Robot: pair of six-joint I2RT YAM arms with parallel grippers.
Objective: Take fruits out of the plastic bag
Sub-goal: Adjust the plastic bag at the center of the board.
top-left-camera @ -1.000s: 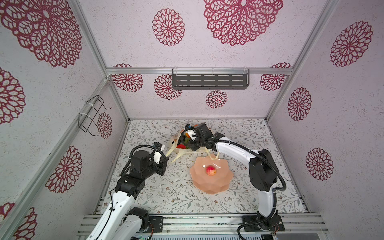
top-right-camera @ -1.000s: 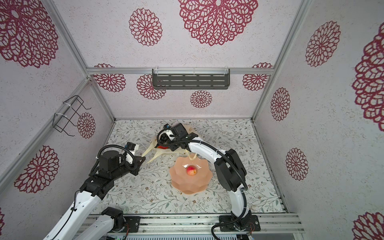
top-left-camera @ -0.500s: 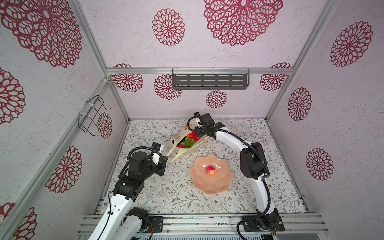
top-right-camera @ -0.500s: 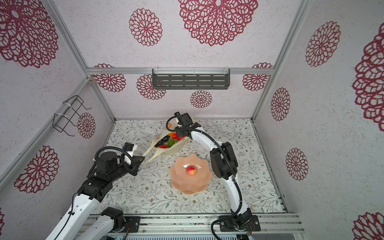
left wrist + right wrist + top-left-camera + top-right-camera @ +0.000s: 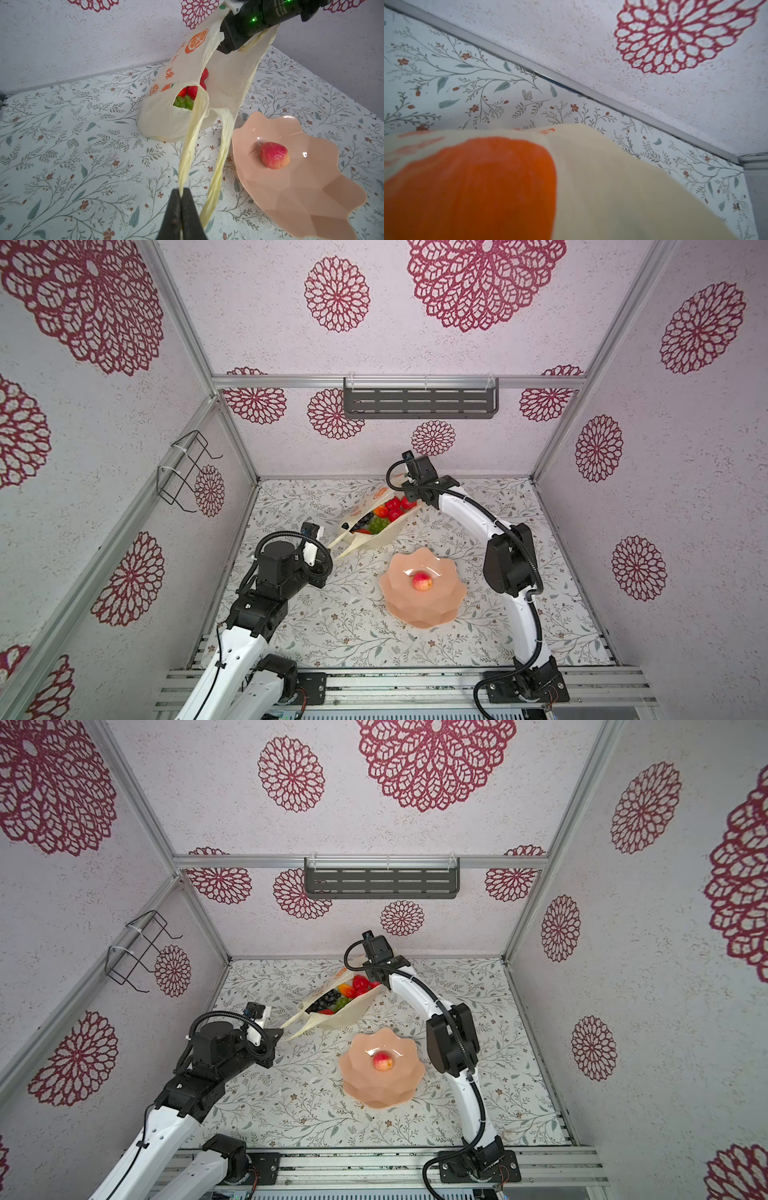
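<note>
Plastic bag (image 5: 162,118) of fruits (image 5: 187,97) held open: my left claw (image 5: 181,190) clamps one handle (image 5: 191,149), whether my right claw (image 5: 225,44) is open I cannot tell; next, probably reach in for a fruit.

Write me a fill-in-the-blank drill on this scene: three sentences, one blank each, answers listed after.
1. The left gripper is shut on a loop ____ of the plastic bag.
2. The number of fruits lying in the pink bowl is ____.
3. In the left wrist view, the grapes seen through the bag's opening are ____ in colour.

Missing words: handle; one; green
</note>
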